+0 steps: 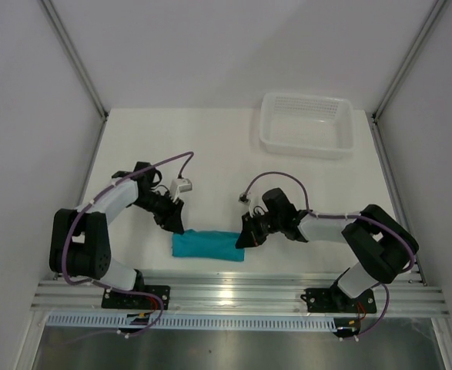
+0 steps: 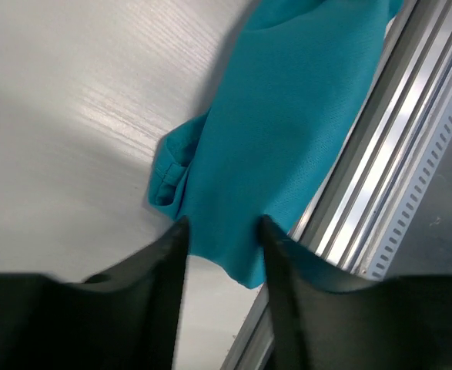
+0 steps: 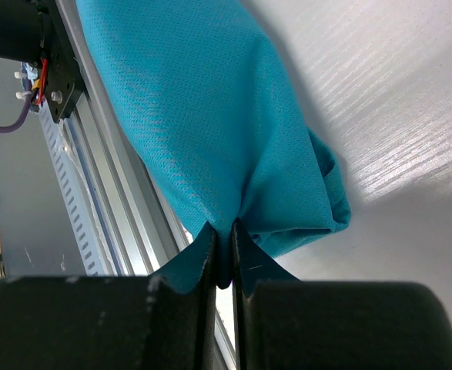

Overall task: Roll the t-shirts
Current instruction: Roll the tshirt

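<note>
The teal t-shirt (image 1: 207,245) lies as a short, compact roll at lower centre of the top view, by the near edge of the bench (image 1: 210,146), so the rolling looks essentially done. The left gripper (image 1: 176,225) has its jaws spread astride the roll's left end. The right gripper (image 1: 246,239) has its jaws pinching the right end. What seems left is letting go, and perhaps a move to the white basket (image 1: 309,123) at upper right.

white table (image 1: 210,146) | teal t-shirt (image 1: 206,245) — near edge | white basket (image 1: 304,148) — far right

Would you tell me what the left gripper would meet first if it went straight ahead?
Most likely the t-shirt, whose near end lies in front of the open left gripper; depth is unclear.
</note>
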